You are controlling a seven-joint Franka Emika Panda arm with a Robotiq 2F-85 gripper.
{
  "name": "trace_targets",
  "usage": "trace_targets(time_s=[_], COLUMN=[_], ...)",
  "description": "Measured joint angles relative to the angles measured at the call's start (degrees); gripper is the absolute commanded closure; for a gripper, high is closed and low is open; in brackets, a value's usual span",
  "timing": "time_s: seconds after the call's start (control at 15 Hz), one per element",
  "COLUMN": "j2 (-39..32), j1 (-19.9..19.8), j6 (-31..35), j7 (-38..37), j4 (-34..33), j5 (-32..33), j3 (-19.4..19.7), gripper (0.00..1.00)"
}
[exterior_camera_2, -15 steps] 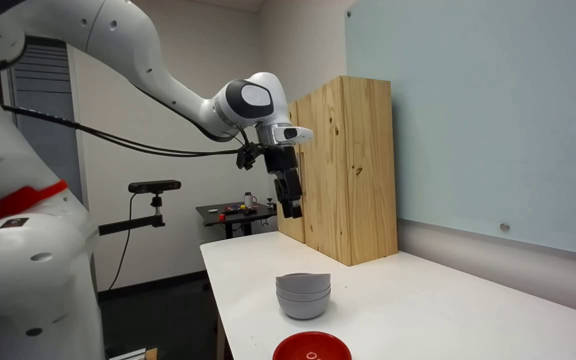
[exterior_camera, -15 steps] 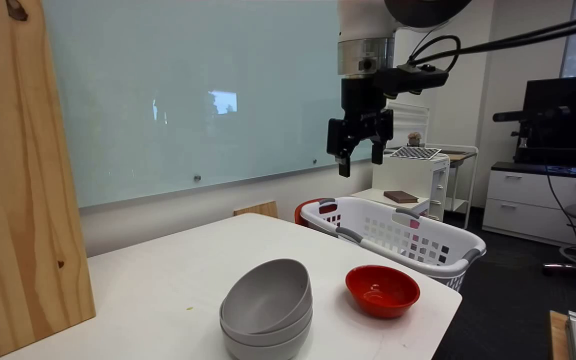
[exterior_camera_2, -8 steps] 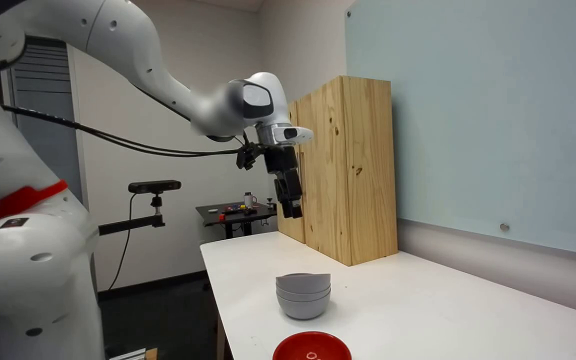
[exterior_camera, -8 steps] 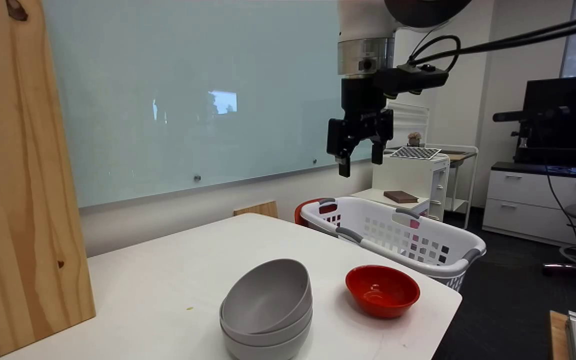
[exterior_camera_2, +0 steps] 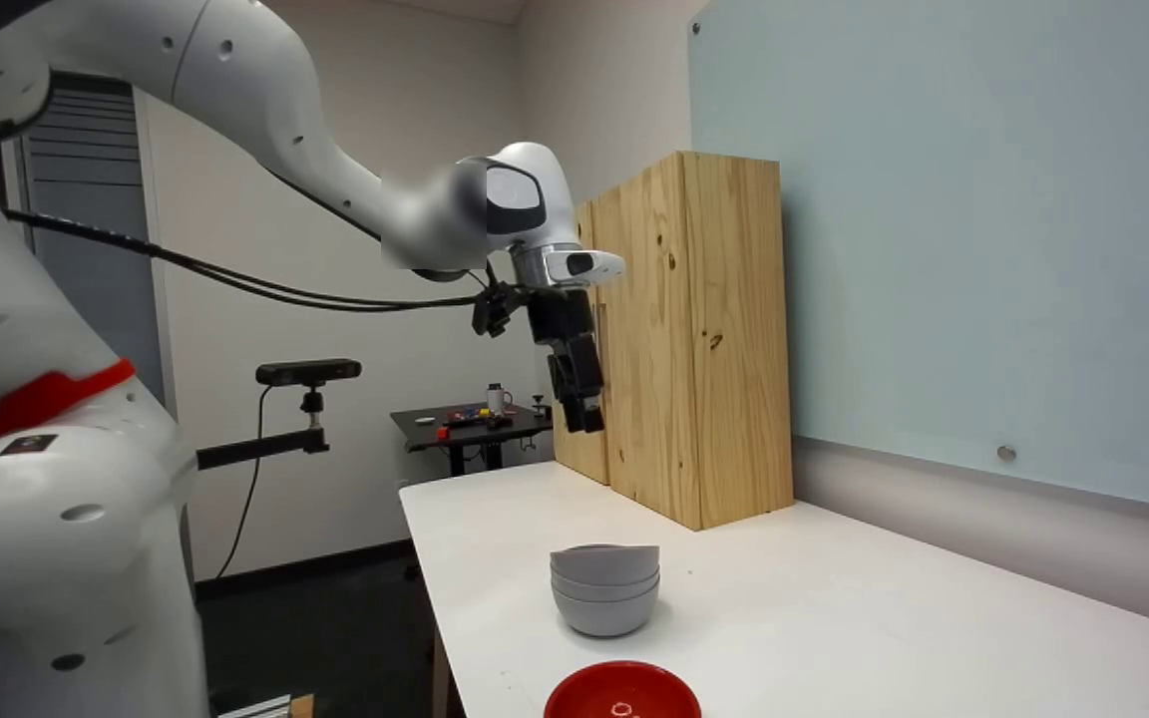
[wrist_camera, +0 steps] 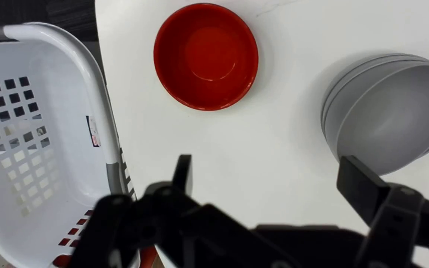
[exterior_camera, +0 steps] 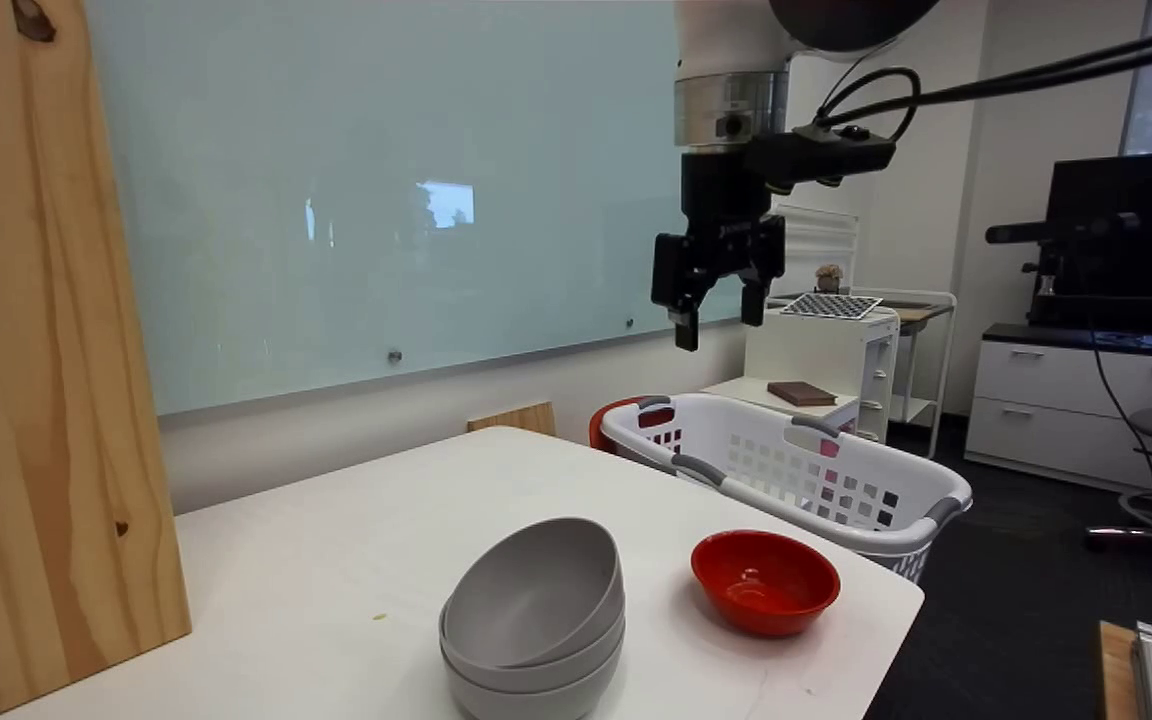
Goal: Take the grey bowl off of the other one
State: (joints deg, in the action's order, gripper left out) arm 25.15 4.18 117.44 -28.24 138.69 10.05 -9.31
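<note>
My jaws, apart and bare; below them, off to one side, grey bowl (exterior_camera: 541, 600), tilted; risk: bowl beneath (exterior_camera: 536, 680) rising too, should I pinch both.

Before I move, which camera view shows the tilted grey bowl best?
An exterior view, where the tilted grey bowl is fully framed, with inside and lean plain. The wrist view shows the inside too, but the frame crops the bowl and the pincer overlaps it. Side-on, in an exterior view, mostly its outer wall shows.
</note>
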Motion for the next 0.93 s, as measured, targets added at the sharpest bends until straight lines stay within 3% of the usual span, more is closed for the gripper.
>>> trace_targets(time_s=[0.2,0.47,0.93], j2=[-0.1,-1.2,-11.5], j1=[0.0,0.1,0.3], j6=[2.3,10.1,21.4], j7=[0.5,4.1,11.4], j4=[-1.0,-1.6,-1.9], j5=[-0.1,-2.2,-10.2], j3=[-0.1,0.0,1.0], gripper=[0.0,0.0,0.0])
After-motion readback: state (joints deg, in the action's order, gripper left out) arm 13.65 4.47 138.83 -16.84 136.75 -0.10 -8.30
